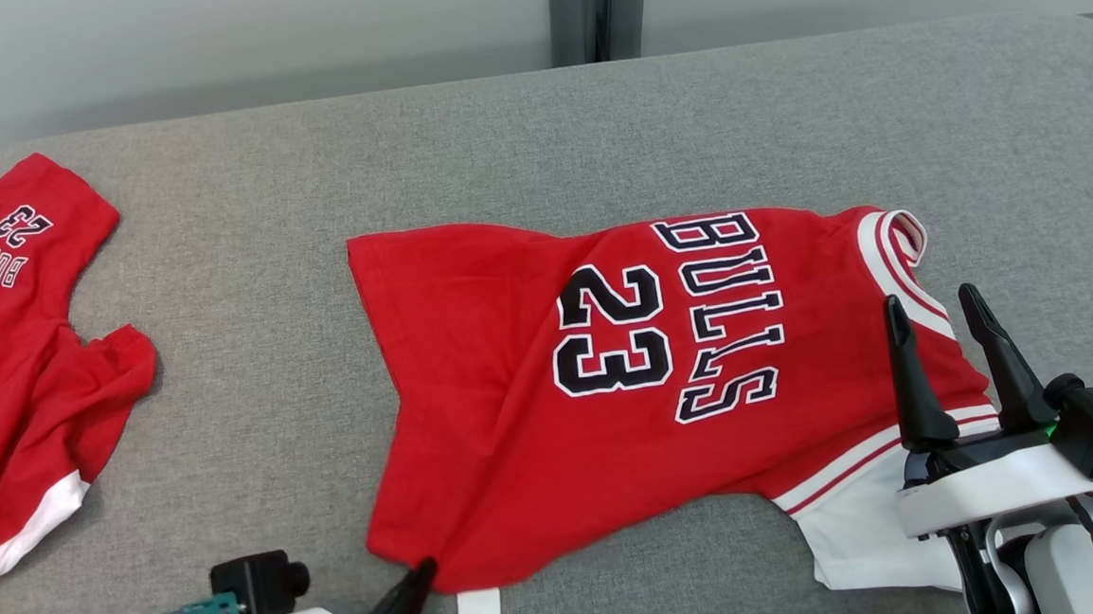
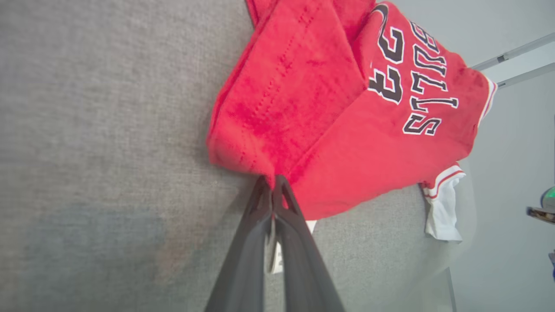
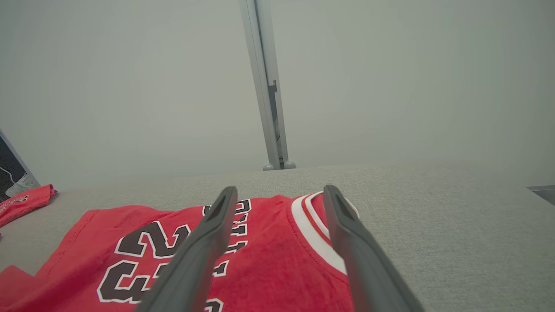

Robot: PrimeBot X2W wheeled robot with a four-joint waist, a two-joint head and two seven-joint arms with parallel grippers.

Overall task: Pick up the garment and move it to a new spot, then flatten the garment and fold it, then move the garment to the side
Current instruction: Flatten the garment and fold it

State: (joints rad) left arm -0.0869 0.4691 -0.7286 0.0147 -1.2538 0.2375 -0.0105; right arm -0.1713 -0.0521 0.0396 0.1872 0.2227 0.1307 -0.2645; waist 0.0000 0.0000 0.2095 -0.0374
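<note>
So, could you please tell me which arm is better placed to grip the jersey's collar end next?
Right. The right gripper hovers open over the jersey beside its collar; the left gripper is shut on the hem corner at the opposite end.

A grey fabric table (image 1: 517, 128) bears a red Bulls jersey (image 1: 504, 395) centrally, a second jersey (image 1: 10, 378) far left.

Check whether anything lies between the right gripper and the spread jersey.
Nothing visible does. The right gripper stands open over the collar end of the jersey, with no object between. The left gripper is shut on its hem corner.
</note>
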